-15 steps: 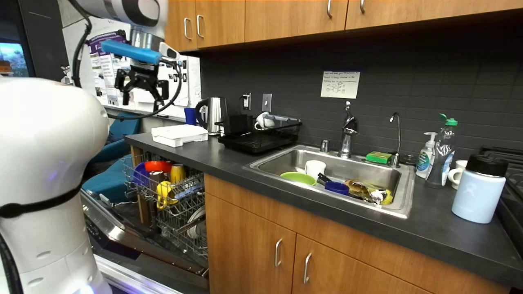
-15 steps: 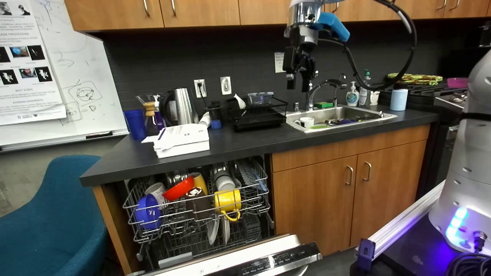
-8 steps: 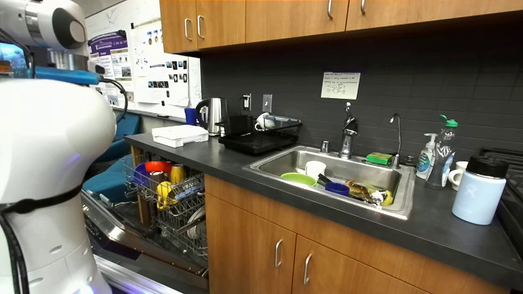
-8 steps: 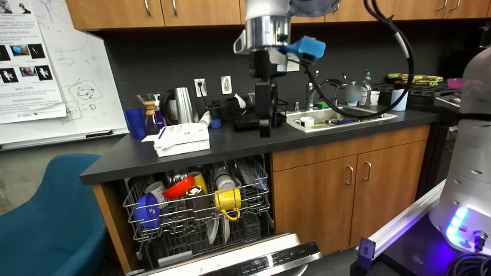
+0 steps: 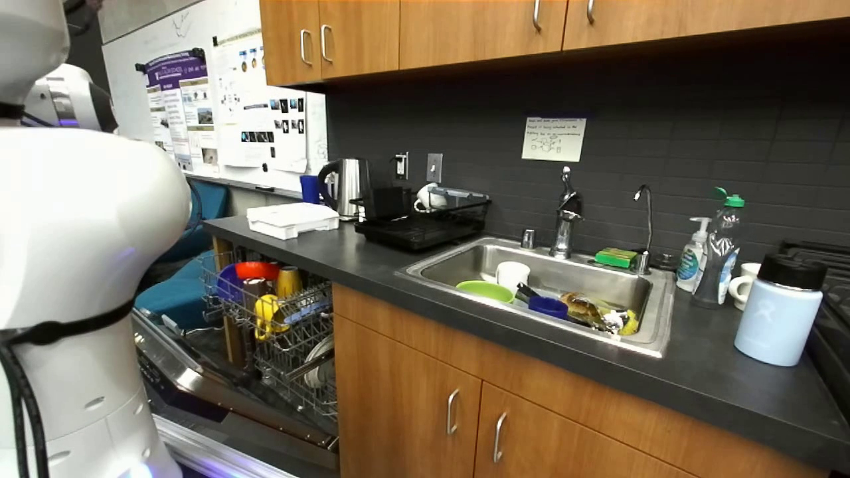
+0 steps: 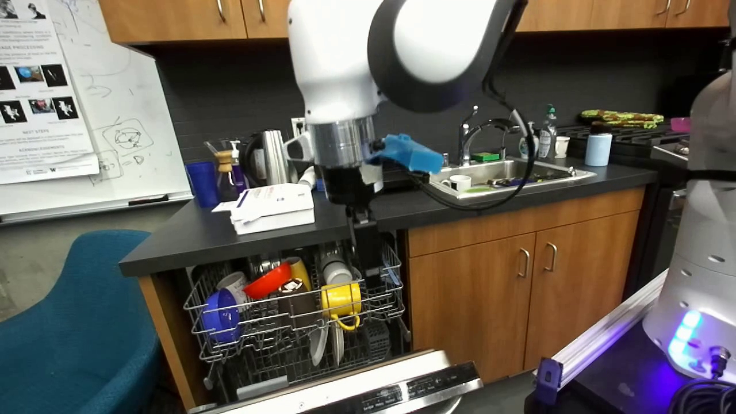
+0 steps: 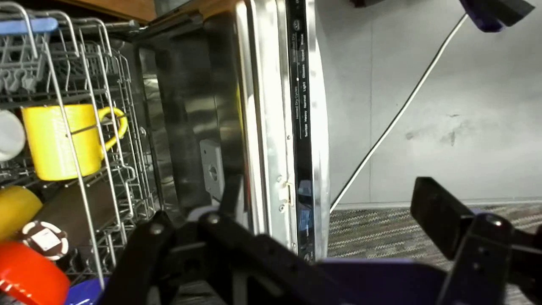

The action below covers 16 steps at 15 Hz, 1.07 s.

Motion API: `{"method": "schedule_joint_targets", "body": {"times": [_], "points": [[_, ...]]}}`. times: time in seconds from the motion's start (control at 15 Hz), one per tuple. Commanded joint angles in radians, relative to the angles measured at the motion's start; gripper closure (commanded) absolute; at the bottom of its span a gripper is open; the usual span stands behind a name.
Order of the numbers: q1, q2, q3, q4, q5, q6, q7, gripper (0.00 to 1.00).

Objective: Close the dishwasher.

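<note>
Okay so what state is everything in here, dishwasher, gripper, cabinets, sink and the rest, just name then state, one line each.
Dishwasher door: open, swung down
Upper rack: loaded with dishes
Gripper: open, no object seen in its grasp
Lower cabinet doors: shut
Upper cabinet doors: shut
Sink: in use, green bowl inside
Faucet: no water seen running
Light-blue bottle: upright, capped
Kettle: upright

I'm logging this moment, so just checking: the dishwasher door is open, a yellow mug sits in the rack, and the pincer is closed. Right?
Not the last part: the pincer is open, its fingers well apart, as the wrist view shows. The rest stands: the dishwasher door is open, and the yellow mug is where you say.
</note>
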<state>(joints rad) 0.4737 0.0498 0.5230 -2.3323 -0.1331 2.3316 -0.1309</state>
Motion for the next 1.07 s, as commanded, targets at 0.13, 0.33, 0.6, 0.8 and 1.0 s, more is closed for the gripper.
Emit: {"method": "schedule_joint_targets", "body": {"times": [0.13,0.33,0.6,0.8,1.0], "points": [[0.089,0.307,-0.047,0.197,-0.268,0.002,0.079,0.00],[0.173,0.401,-0.105,0.256,-0.352,-0.014,0.182,0.00],[0.256,0.460,-0.159,0.297,-0.322,-0.051,0.236,0.00],[0.294,0.481,-0.182,0.311,-0.298,-0.042,0.267,0.00],[0.321,0.504,-0.189,0.327,-0.259,-0.052,0.282,0.00]]}}
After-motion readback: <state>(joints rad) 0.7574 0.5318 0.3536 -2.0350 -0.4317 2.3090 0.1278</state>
